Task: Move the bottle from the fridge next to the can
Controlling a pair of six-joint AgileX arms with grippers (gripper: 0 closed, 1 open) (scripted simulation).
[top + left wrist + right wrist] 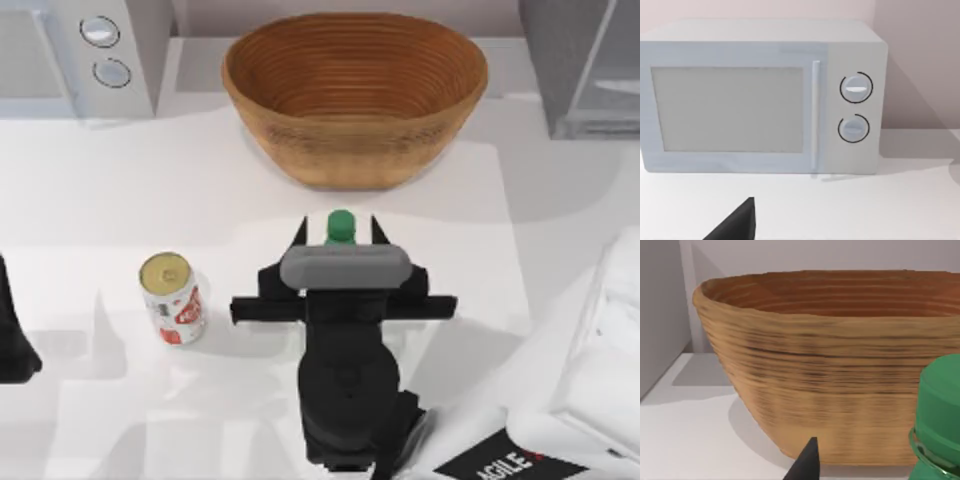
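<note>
bottle: your bottle (340, 227) stands upright out on the tabletop (90, 420), just in front of the wicker basket (355, 95); from above you see little but its green cap.
right gripper: your right gripper (339, 232) sits over it, one finger to each side of the cap. Whether they are pressing on the bottle or merely flanking it, you cannot tell.
can: the can (172, 297) stands upright, well off toward the tabletop's left.
key relation: from the gripper, the can lies leftward and a little nearer you.
left gripper: parked at the left edge (12, 340), facing the microwave (760, 97).
fridge: cut off at the far right corner (585, 65).
hidden: the bottle's body and label lie under the wrist.
</note>
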